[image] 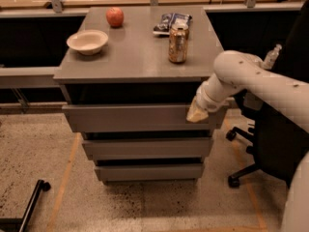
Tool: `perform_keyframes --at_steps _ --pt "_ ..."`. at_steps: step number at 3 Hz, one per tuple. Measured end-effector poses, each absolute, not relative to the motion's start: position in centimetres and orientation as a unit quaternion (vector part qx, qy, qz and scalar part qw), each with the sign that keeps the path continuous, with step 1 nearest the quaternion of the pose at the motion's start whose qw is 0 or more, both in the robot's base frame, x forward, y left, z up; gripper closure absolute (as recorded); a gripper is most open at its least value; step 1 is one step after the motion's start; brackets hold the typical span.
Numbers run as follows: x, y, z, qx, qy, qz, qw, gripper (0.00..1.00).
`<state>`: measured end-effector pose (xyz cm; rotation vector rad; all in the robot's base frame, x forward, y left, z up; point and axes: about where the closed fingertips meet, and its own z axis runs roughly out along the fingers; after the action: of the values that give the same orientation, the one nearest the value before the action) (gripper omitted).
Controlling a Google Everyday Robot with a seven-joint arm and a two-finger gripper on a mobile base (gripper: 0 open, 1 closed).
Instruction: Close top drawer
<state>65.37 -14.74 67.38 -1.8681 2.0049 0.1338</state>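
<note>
The top drawer (pixel 130 118) is the uppermost of three grey drawers in the cabinet. It stands pulled out, with a dark gap between it and the cabinet top. My gripper (pixel 197 114), with tan fingertips on a white arm reaching in from the right, is at the right end of the top drawer's front. It looks to be touching the front. The two lower drawers (pixel 145 149) sit further back below it.
On the cabinet top (pixel 140 57) are a white bowl (pixel 88 41), a red apple (pixel 115 17), a drink can (pixel 178 43) and a snack bag (pixel 169 22). A black office chair (pixel 275 144) stands at the right. A dark bar (pixel 29 202) lies on the floor at lower left.
</note>
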Motion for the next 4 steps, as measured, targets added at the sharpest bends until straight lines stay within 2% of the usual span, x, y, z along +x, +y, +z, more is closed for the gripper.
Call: perform_keyframes --at_steps 1,4 --pt "66.38 -14.58 68.22 -0.666 0.715 0.043 0.209 0.82" --pt "66.25 -14.20 67.53 -0.668 0.714 0.048 0.205 0.12"
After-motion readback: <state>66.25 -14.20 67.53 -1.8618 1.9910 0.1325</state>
